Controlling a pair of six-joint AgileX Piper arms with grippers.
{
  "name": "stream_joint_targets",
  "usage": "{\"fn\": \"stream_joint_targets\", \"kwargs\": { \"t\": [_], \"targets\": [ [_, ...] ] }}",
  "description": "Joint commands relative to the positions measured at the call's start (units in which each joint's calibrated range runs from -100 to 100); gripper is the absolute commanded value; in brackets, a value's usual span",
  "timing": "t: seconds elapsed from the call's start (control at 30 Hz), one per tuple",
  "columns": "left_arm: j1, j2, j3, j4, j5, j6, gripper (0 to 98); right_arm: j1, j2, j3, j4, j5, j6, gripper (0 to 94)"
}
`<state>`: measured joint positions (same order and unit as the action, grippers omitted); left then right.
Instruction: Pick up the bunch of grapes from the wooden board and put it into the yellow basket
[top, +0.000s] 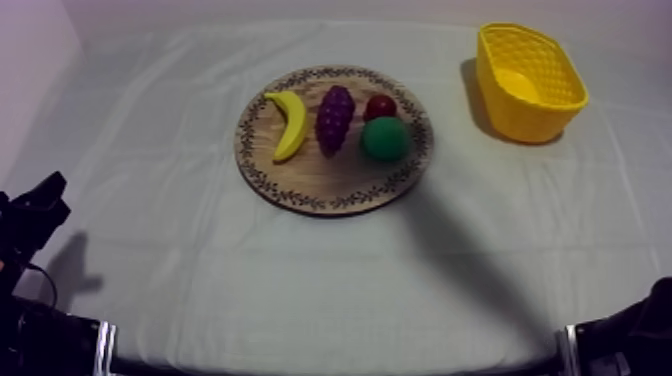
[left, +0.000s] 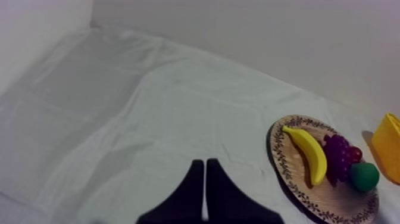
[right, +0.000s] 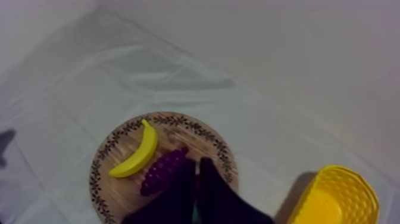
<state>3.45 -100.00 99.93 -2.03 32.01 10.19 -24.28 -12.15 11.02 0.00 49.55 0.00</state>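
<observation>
The purple bunch of grapes lies in the middle of the round wooden board, between a banana and a green fruit. The yellow basket stands at the far right, well apart from the board. My left gripper sits low at the left; in its own view the gripper is a shut wedge holding nothing, with the grapes far off. My right gripper is shut on nothing, and the grapes on the board show beside its tips.
A small red fruit lies behind the green one. Part of my right arm shows at the lower right edge. Open cloth surrounds the board. The basket holds nothing that I can see.
</observation>
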Motion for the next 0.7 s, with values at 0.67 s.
{"fn": "stream_joint_targets", "kwargs": {
  "t": [0.67],
  "targets": [
    [-0.02,0.0,-0.04,0.01,0.0,-0.01,0.1,-3.49,20.16,-27.45,1.49,9.23,-3.67,0.8]
  ]
}}
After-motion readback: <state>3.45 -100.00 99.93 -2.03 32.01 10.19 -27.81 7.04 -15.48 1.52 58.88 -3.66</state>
